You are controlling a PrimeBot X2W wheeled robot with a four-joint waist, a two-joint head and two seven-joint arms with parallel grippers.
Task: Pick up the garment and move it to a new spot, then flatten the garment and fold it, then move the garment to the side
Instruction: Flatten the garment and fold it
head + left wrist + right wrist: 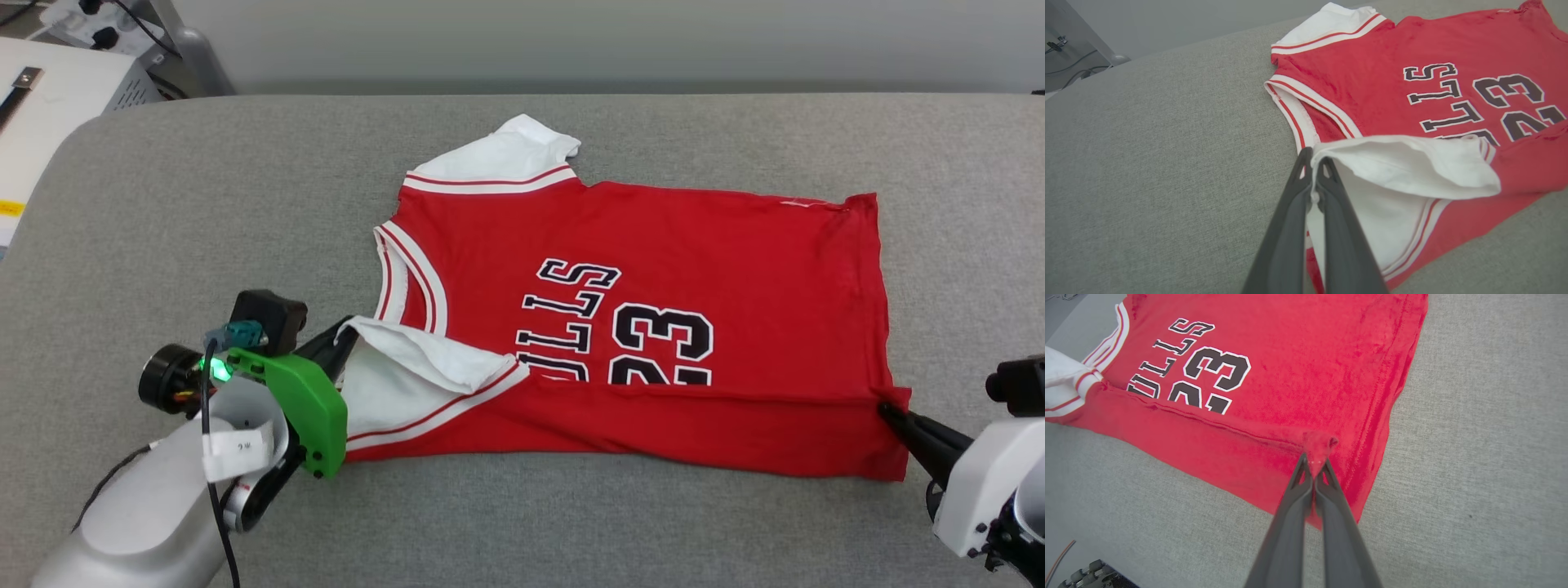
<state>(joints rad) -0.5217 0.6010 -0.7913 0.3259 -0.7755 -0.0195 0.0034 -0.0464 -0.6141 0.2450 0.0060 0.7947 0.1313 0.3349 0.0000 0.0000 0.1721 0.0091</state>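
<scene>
Nearest, at the lower left: left gripper [347, 328] with two long dark fingers, pressed together on the rim of the near white sleeve [408, 367], cloth pinched between the tips in the left wrist view. At the lower right: right gripper [886, 410], likewise closed, biting a small tuft of the red hem corner [1319, 446]. Between the two: red short-sleeved sports jersey [669, 245] with white sleeves, striped trim and black white-outlined lettering, spread on the grey fabric-covered surface [571, 523], collar end toward the left gripper, hem toward the right one. Near long edge already turned over onto the print, hiding the lower part of the number. Farther off: second white sleeve [510, 155], slightly rumpled, at the far edge.

Likely trouble, by judgement: only a thin bite on each side, so prone to slipping free under a sideways tug. Uneven lift or travel of the two arms risks skewing the fold line and dragging the far half across the surface. Near sleeve, doubled back on itself, risks bunching inside the fold instead of lying flat.

Runs from left tips to right tips along its near folded edge, bulk lying beyond both grippers, touching each only at the pinched spot.
</scene>
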